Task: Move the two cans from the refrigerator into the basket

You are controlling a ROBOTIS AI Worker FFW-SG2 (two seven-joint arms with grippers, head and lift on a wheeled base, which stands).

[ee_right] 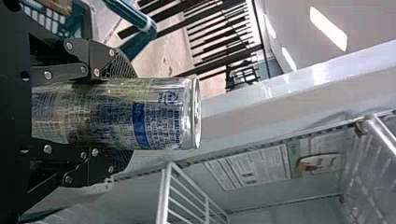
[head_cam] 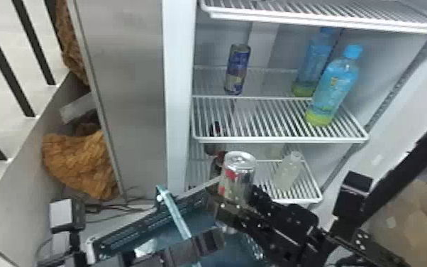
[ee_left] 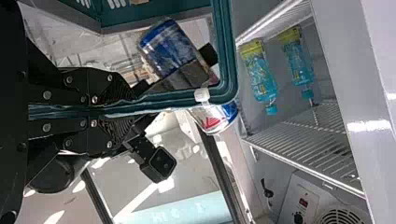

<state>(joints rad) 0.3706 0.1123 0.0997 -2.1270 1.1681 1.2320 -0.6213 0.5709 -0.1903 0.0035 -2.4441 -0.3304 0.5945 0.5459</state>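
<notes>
One silver can [head_cam: 237,172] is upright in my right gripper [head_cam: 239,206], in front of the lower shelves and over the basket [head_cam: 152,223]. In the right wrist view the fingers of my right gripper [ee_right: 128,114] press the can [ee_right: 163,114] from both sides. The other can [head_cam: 237,69], blue and silver, stands on the middle refrigerator shelf. My left gripper [head_cam: 207,243] is at the basket's handle. The left wrist view has my left gripper [ee_left: 128,109] shut on the teal handle [ee_left: 173,99], with the held can [ee_left: 170,51] beyond it.
Two blue bottles [head_cam: 335,88] stand at the right of the middle shelf [head_cam: 280,139]. A pale bottle [head_cam: 288,170] and dark bottles [head_cam: 216,168] are on the shelf below. The refrigerator's left wall edge [head_cam: 177,106] rises beside the basket.
</notes>
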